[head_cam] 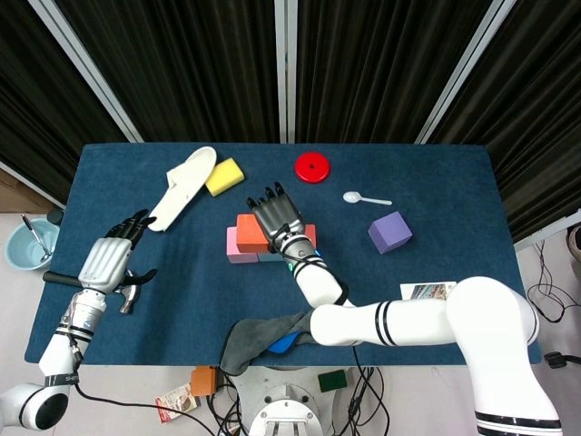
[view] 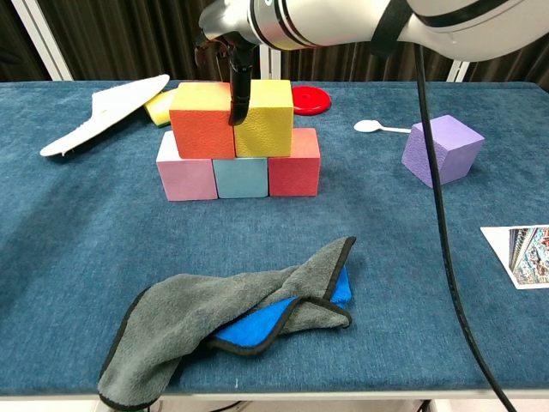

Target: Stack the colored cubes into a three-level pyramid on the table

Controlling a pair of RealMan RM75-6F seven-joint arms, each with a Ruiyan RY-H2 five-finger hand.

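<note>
Both arms are glossy white, built of rounded tubular segments with thin black rings at the joints. The right arm [head_cam: 427, 322] swells into a bulky white shoulder shell, and a black cable hangs down from it in the chest view. The left arm [head_cam: 64, 359] is slimmer where it shows, banded black near the wrist. The left hand [head_cam: 107, 259] has a silver-grey ribbed back and black fingers; the right hand [head_cam: 277, 218] is dark grey metal with black fingers.
</note>
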